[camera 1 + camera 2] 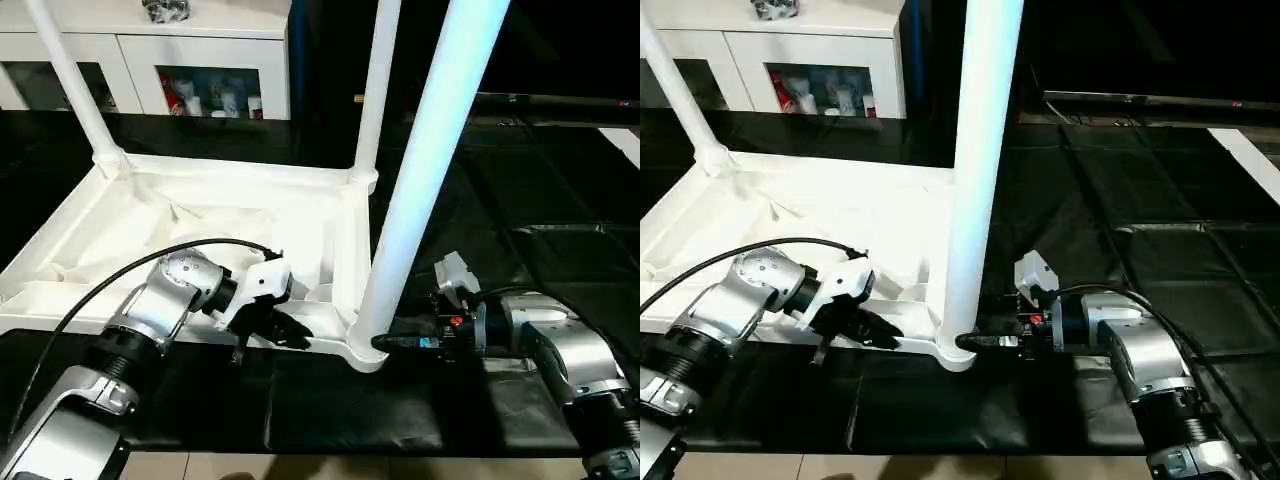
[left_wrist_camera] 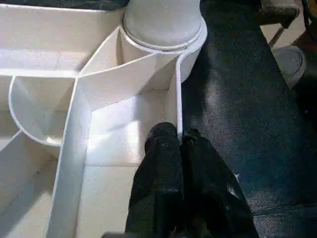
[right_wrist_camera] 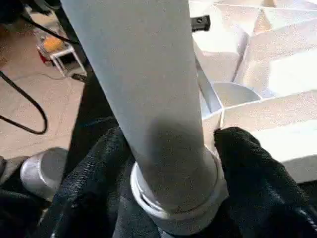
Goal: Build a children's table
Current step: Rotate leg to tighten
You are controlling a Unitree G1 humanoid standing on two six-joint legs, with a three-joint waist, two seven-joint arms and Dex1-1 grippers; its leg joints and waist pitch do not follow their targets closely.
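- While the tabletop lies upside down on the black mat, ribbed underside up, three legs stand in its corner sockets: the near leg at the front right corner, a second leg at the far right corner, and a third leg at the far left corner.
- My left gripper is clenched shut, its two black fingers pinching the tabletop's front rim between them, just beside the near leg's socket.
- My right gripper has its fingers spread either side of the near leg's base, close against the tube; I cannot tell whether they press on it.
- Behind the mat stands a white cabinet with glass doors.
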